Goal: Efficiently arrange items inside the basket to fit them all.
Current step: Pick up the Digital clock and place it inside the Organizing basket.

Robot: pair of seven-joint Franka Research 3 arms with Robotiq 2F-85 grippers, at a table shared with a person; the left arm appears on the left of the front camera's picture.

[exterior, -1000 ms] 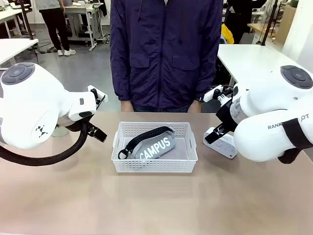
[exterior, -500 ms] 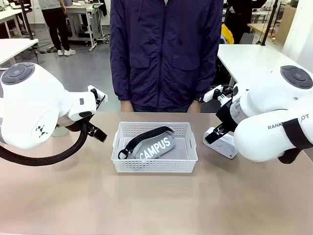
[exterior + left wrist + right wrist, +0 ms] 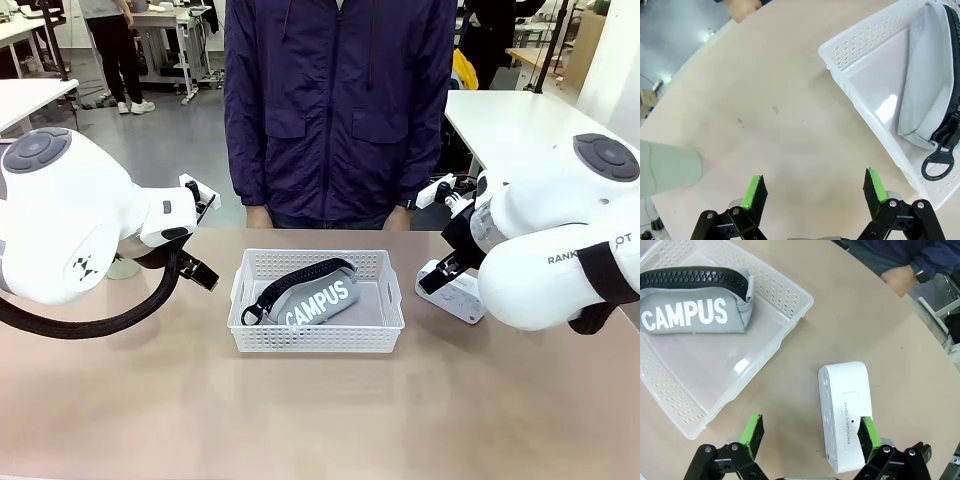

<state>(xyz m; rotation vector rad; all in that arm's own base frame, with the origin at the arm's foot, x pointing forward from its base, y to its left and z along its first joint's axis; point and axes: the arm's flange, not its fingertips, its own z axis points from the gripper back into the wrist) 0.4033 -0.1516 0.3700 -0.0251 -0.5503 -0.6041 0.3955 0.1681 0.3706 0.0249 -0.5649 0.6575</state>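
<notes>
both claws hang open and empty. your right claw hovers low over the table with one pad above the white box, which lies just beside the basket. your left claw sits over bare table between the green cup and the basket's corner. the grey pouch lies slantwise in the basket, so packing looks barely begun. next you'd likely centre the right claw across the box and lift it in beside the pouch. that slant eats floor space. the person's hand rests at the far edge, well clear.
</notes>
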